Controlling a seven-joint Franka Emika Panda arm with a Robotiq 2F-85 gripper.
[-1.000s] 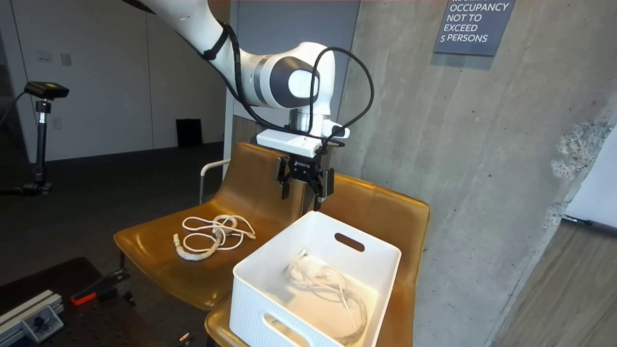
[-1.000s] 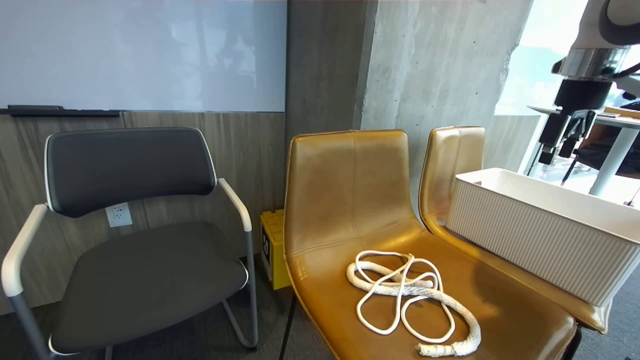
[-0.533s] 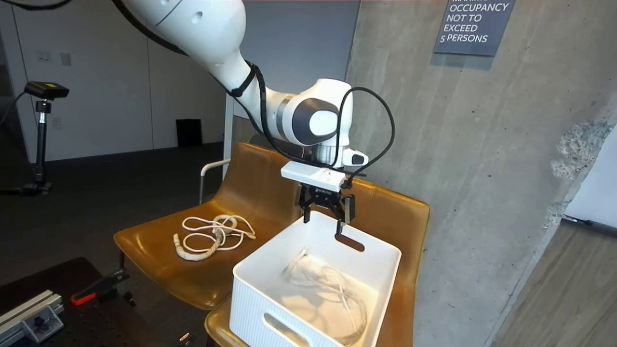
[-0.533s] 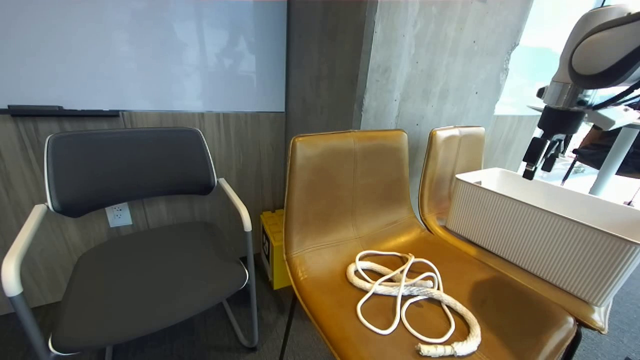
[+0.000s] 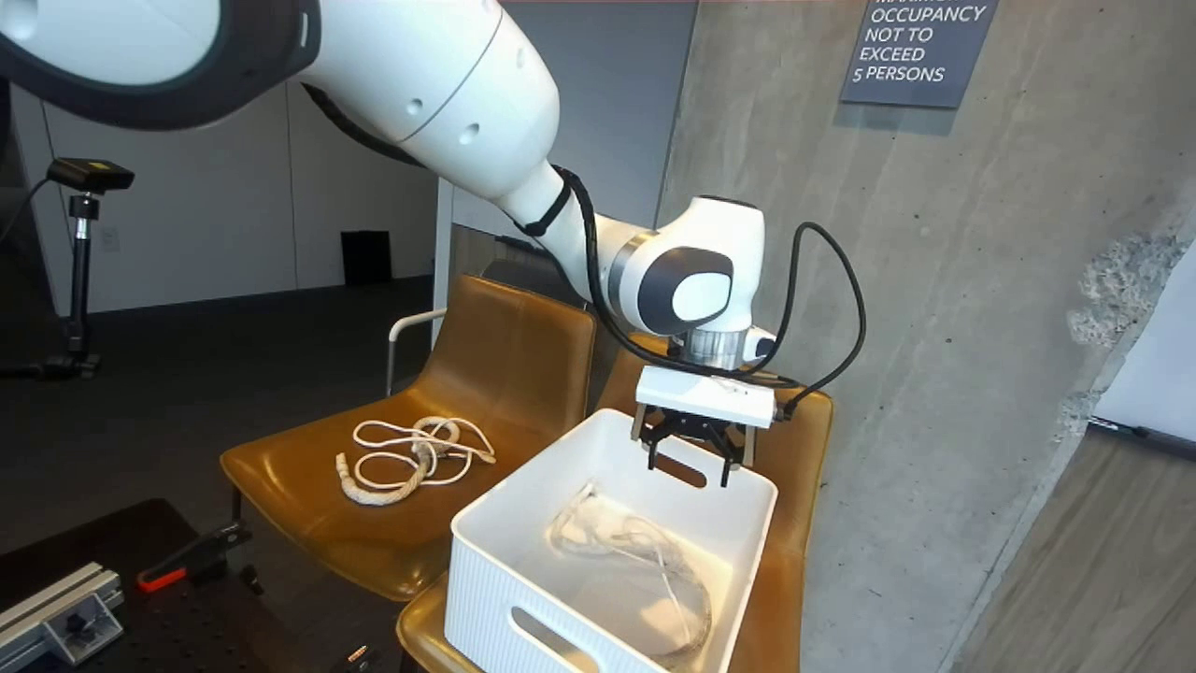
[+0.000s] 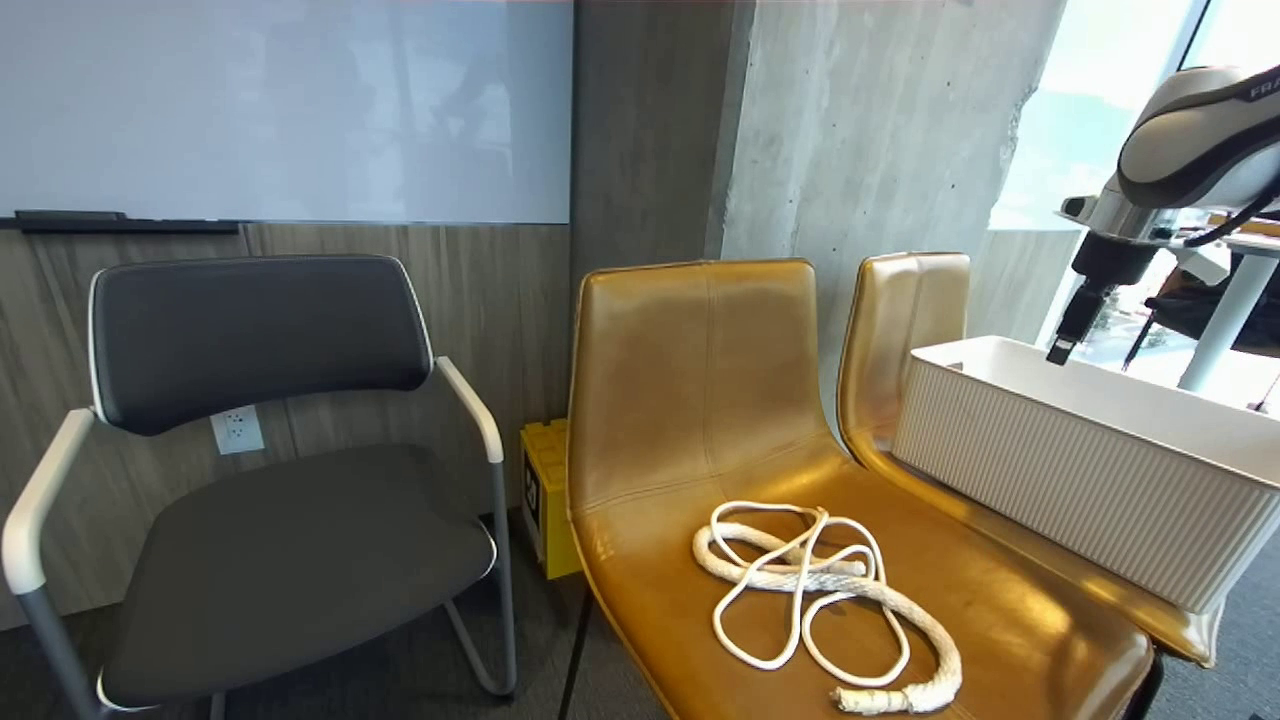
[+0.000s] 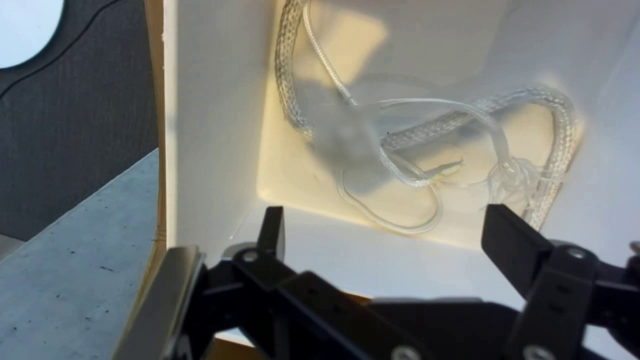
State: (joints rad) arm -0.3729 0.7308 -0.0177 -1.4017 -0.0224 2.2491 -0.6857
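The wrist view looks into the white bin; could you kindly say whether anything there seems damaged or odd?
Yes: in the white bin, the braided rope appears frayed, with wispy strands splayed near its thick section, unlike the tight weave elsewhere.

We see a white, open-topped bin [image 6: 1060,480] with ribbed outer sides and cut-out handles, standing mouth-up on a brown chair [image 6: 912,310]. On the bin's floor we see pale rope [image 7: 432,129], thick braid and thin cord in loose, crossing loops, some strands frayed.
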